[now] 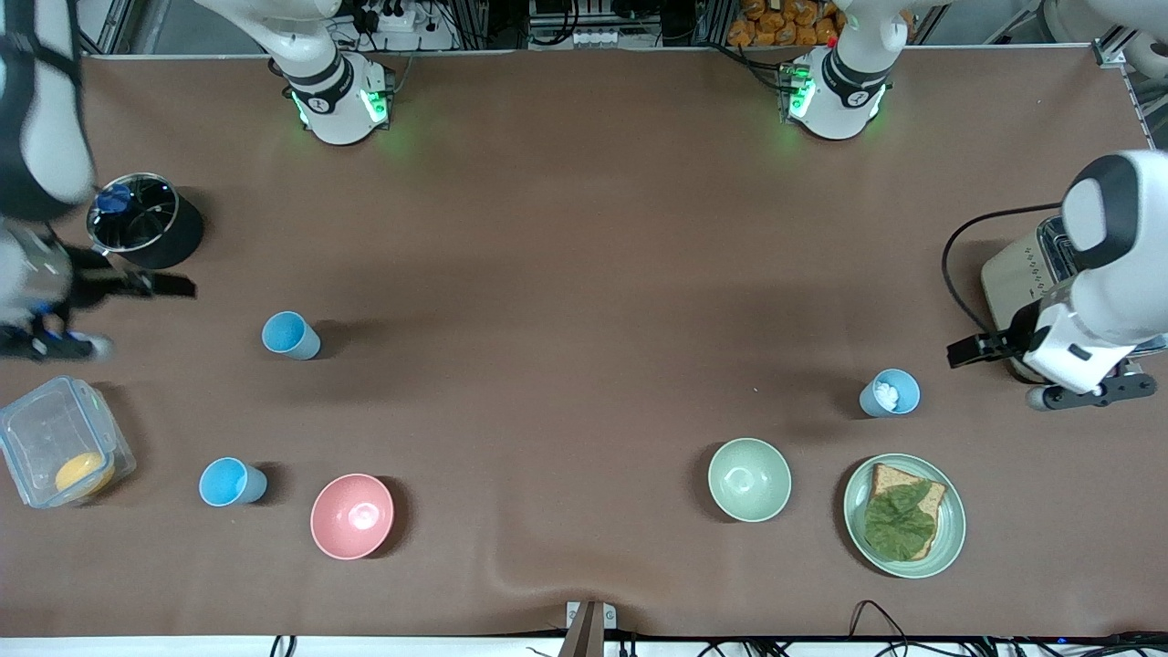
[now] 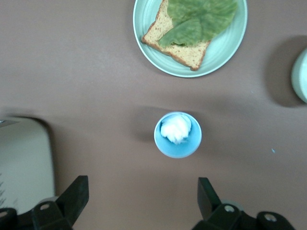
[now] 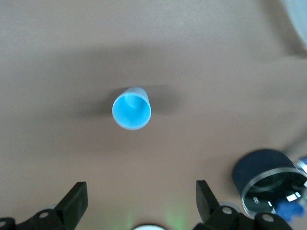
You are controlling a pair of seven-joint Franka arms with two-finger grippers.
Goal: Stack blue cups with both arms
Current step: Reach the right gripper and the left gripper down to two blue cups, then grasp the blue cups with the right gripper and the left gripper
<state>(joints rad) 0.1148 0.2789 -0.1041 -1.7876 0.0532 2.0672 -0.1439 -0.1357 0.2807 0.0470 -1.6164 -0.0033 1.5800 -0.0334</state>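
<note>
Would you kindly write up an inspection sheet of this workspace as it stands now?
Surface: brown table cover, wrinkled at the camera edge.
Job's things: three blue cups, all upright and apart: one holding something white, one beside the pink bowl, one farther back.
Clutter: pink bowl, green bowl, plate with bread and leaf, clear box, black pot, toaster.
Grippers: left tool open above the filled cup; right tool open, empty.
Cables: left arm's own cable, black cables along the camera edge.
Surroundings: two other robot arms and equipment beyond the far edge.
</note>
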